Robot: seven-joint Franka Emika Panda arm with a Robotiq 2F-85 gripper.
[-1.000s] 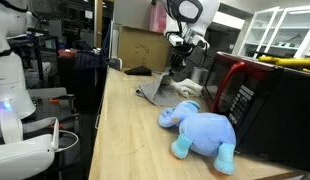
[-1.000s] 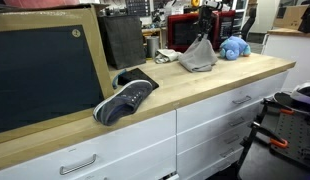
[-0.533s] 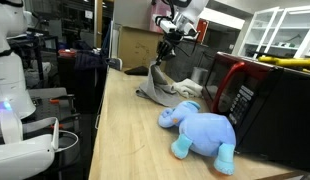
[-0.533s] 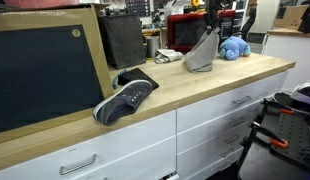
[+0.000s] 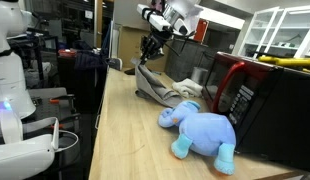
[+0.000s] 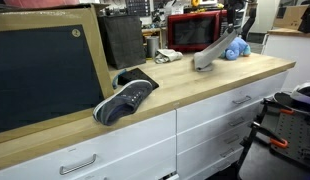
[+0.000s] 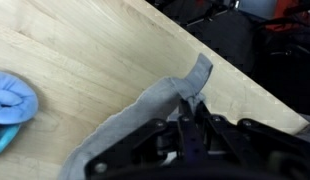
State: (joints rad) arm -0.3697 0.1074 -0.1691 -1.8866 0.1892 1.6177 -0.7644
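Note:
My gripper [image 5: 149,46] is shut on a corner of a grey cloth [image 5: 155,85] and holds it stretched up and sideways off the wooden countertop [image 5: 125,130]. In an exterior view the cloth [image 6: 207,55] hangs as a slanted strip from the gripper [image 6: 232,32]. In the wrist view the cloth [image 7: 135,120] runs out from between the closed fingers [image 7: 188,112]. A blue stuffed elephant [image 5: 202,128] lies beside the cloth's lower end; it also shows in the wrist view [image 7: 10,100] and in an exterior view [image 6: 235,47].
A red microwave [image 5: 257,100] stands next to the elephant. A dark sneaker [image 6: 125,98] lies on the counter near a large cardboard box with a dark panel [image 6: 45,70]. The box [image 5: 140,48] stands at the counter's near end. White drawers [image 6: 215,120] run below the counter.
My gripper has moved up and away toward the counter's edge, pulling the grey cloth out from a heap into a long taut strip. The elephant has not moved.

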